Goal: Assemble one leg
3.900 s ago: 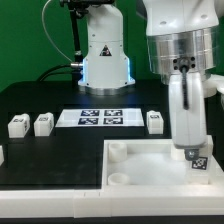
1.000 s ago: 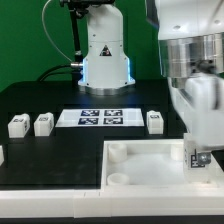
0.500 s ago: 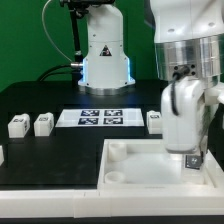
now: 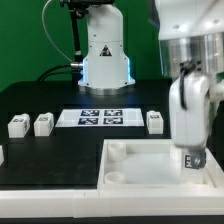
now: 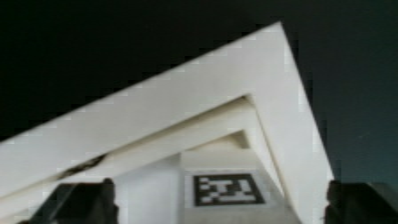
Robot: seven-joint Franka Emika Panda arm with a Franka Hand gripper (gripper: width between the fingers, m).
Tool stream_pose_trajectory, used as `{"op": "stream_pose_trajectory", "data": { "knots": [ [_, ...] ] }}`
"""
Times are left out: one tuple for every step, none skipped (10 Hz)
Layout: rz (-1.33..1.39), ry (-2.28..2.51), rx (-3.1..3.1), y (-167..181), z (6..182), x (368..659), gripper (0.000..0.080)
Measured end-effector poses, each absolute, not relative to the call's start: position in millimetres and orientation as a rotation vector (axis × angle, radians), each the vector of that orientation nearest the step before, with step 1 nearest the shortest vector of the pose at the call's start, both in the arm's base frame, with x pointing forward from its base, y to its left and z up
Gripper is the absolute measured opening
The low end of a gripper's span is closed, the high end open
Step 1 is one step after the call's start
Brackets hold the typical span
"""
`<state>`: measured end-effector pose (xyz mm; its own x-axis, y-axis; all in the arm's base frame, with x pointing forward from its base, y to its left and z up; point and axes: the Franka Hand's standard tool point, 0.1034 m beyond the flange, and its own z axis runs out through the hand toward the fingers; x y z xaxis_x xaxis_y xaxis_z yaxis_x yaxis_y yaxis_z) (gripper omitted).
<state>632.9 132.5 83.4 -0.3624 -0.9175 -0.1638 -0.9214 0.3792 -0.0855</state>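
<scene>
A small white leg (image 4: 196, 158) with a black-and-white tag stands at the near corner of the large white tray-like piece (image 4: 150, 172), on the exterior view's right. My gripper (image 4: 192, 150) reaches down over this leg. In the wrist view the leg (image 5: 226, 186) sits between the two dark fingers (image 5: 82, 203), and the jaws stand wider than the leg, with a gap on one side. The tray-like piece's corner (image 5: 196, 95) fills the wrist view beyond the leg. Three more legs (image 4: 17, 125) (image 4: 43, 123) (image 4: 155, 121) lie on the black table.
The marker board (image 4: 103, 117) lies flat at the middle back of the table. The robot's base (image 4: 105, 60) stands behind it. The tray-like piece has round sockets (image 4: 118, 177) at its left corners. The table's front edge is close below the tray-like piece.
The gripper has turned about its upright axis over the leg and shifted slightly to the exterior view's right. The leg stays at the same tray corner. The loose legs have not moved.
</scene>
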Motion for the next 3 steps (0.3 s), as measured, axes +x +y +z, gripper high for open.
{"op": "stream_pose_trajectory", "data": {
  "knots": [
    [0.036, 2.430, -1.644, 140, 100.7, 631, 0.0637],
    [0.039, 2.407, -1.634, 148, 116.8, 632, 0.0646],
    [0.042, 2.400, -1.636, 152, 120.3, 631, 0.0646]
  ]
}}
